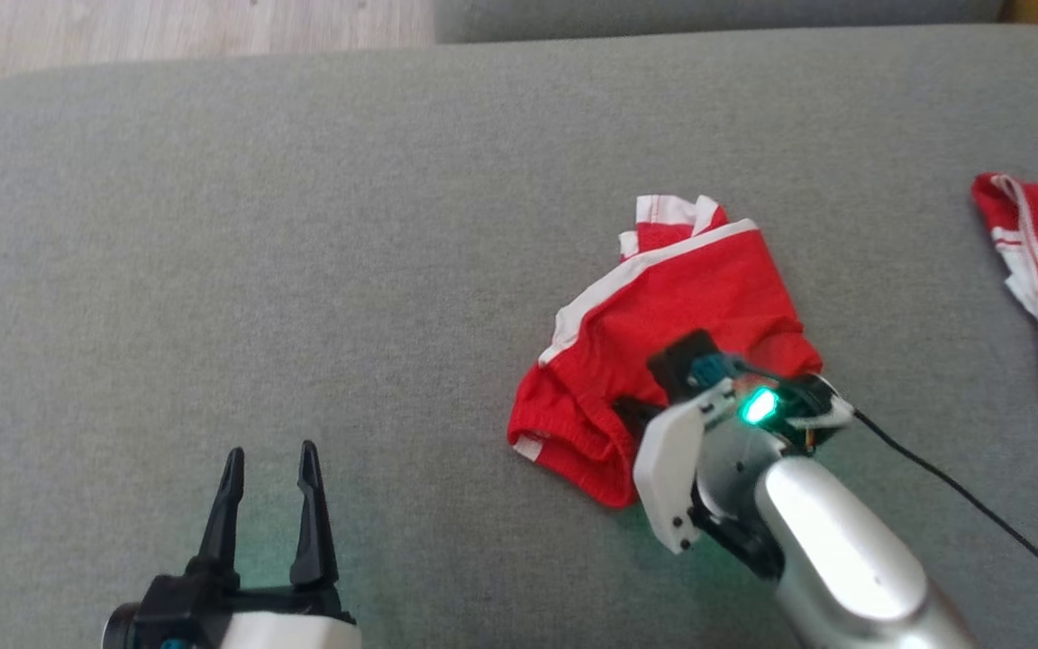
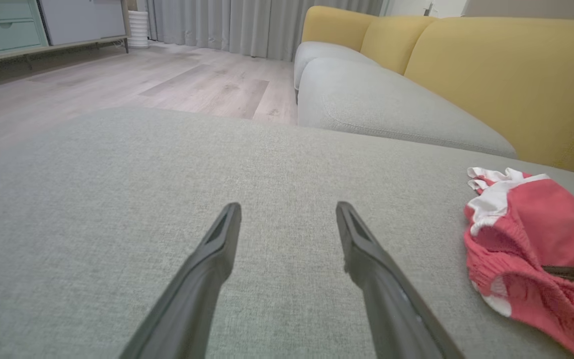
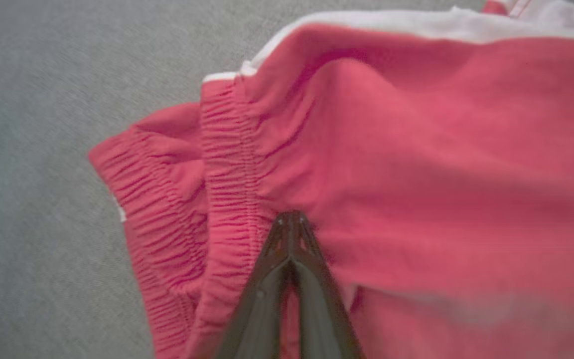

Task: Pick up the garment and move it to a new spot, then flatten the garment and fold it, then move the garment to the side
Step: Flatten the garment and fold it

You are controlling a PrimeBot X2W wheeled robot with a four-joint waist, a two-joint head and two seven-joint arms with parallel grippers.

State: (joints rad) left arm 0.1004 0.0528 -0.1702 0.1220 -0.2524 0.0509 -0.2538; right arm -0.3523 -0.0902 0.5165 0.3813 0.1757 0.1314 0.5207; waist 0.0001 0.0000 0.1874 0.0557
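Garment point(image 1: 663, 315) crumpled at 4 o'clock of grey cushion point(image 1: 213, 225) | my right hand point(image 3: 292, 219) pinched tight on its waistband edge, about to open and let go of it | my left hand point(image 1: 270, 451) spread, idle at 7 o'clock

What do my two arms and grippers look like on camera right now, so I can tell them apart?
The left gripper has two long black tapering fingers on a black base with a white housing behind. The right gripper has the same dark fingers; its forearm is rounded silver, with a white wrist shell, a glowing green light and a thin black cable.
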